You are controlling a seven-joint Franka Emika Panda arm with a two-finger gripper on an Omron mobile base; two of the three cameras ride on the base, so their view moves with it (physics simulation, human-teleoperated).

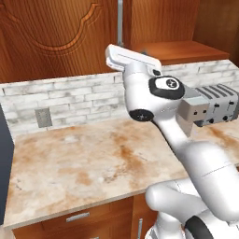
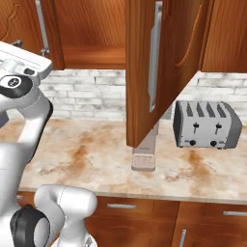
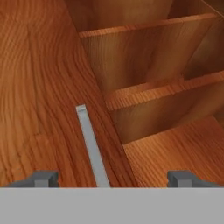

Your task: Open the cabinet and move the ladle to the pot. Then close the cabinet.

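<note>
White arm (image 1: 186, 154) rises lower right — toaster (image 1: 215, 105) behind it on marbled counter (image 1: 70, 168); cabinet (image 1: 56, 37) above brick wall.

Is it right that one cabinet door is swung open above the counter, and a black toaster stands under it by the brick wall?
Nearly. The cabinet door is swung open above the counter, but the toaster by the brick wall is silver, not black, as the right base view shows.

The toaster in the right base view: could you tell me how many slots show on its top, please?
4, side by side in a row across the top of the silver toaster, which stands on the marble counter right of the open cabinet door.
</note>
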